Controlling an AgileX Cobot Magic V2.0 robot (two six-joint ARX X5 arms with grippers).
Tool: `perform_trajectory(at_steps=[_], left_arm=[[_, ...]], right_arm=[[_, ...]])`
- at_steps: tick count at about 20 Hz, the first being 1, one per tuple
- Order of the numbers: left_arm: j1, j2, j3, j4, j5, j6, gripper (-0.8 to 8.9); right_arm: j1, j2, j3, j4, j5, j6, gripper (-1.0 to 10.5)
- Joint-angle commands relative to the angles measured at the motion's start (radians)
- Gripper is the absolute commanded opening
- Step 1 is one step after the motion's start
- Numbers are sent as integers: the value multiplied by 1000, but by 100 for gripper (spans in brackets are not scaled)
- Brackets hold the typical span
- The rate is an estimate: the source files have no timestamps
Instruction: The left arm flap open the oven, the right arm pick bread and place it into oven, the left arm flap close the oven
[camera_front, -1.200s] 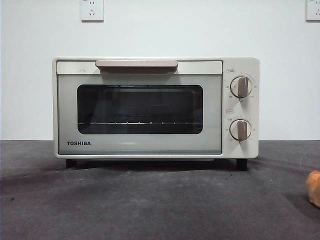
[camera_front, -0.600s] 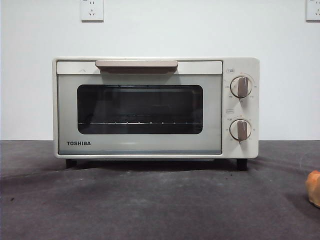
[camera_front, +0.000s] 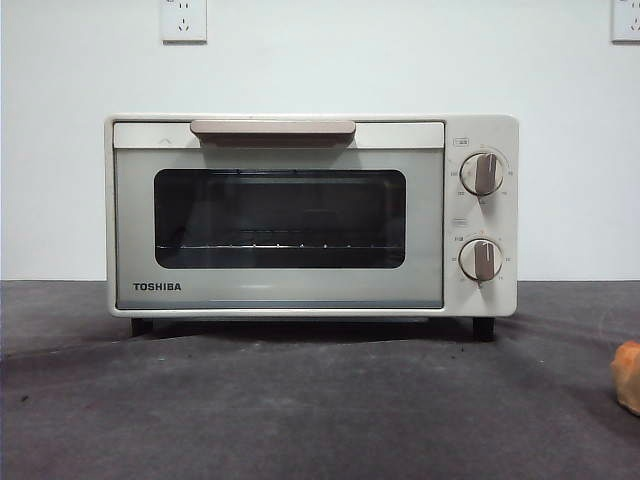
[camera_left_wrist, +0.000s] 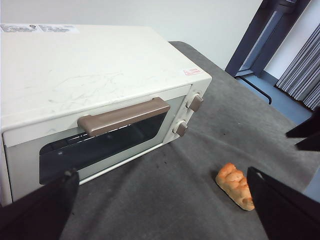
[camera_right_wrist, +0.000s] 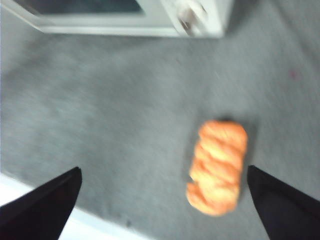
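Note:
The cream-white oven (camera_front: 310, 215) stands on the dark table with its door shut and its beige handle (camera_front: 272, 129) at the top. In the left wrist view the oven (camera_left_wrist: 90, 75) and handle (camera_left_wrist: 124, 115) lie just ahead of my left gripper (camera_left_wrist: 160, 210), which is open, empty and above the table in front of the door. The golden bread (camera_front: 628, 378) lies on the table at the front right, also seen as the bread (camera_left_wrist: 235, 186). My right gripper (camera_right_wrist: 162, 200) hovers open over the table, with the bread (camera_right_wrist: 217, 167) lying ahead between its jaws.
Two round knobs (camera_front: 482, 173) sit on the oven's right panel. A dark tip of the other arm (camera_left_wrist: 305, 135) shows in the left wrist view. Wall sockets (camera_front: 184, 20) are behind. A pale table edge (camera_right_wrist: 50, 225) shows near the right gripper.

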Motion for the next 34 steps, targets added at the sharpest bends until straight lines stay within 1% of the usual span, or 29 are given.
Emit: perform_trajectory(at_steps=[1,3,6,8,11,14,18,22,23,25,26,27,28,31,34], left_arm=[[-5,5,18,11,2,7,592],[-5,5,18,11,2,7,592],[-5,5,18,12,2,7,592],[-5,5,18,12,2,7,592],[-5,5,18,17,2,6,592],[-5,5,18,34,2,-2,592],[-5,5,18,34,2,-3,592],[-5,5,18,34,2,-3,592],[-5,5,18,34,2,-3,592],[-5,5,18,34,2,-3,592],[-5,5,18,34,1,-3,591],[-5,5,18,34,1,-1,590],[-5,5,18,31,1,-1,571],[-8,8,18,26,2,5,408],[-10,23,20,26,1,5,254]], right_arm=[[11,83,12,-18,43,18,552],[28,159,12,-19,68,18,551],[77,293,11,-18,136,20,551],[113,365,11,-9,172,42,551],[154,455,6,50,195,67,551],[174,534,-20,92,238,90,551],[174,619,-65,181,242,89,550],[174,704,-69,227,241,84,528],[174,721,-69,235,241,80,479],[174,735,-69,243,241,72,318],[174,735,-69,245,241,70,263],[174,735,-69,248,241,70,247],[174,735,-69,247,241,69,246],[174,704,-68,238,241,62,221],[174,597,-68,212,228,64,217]])
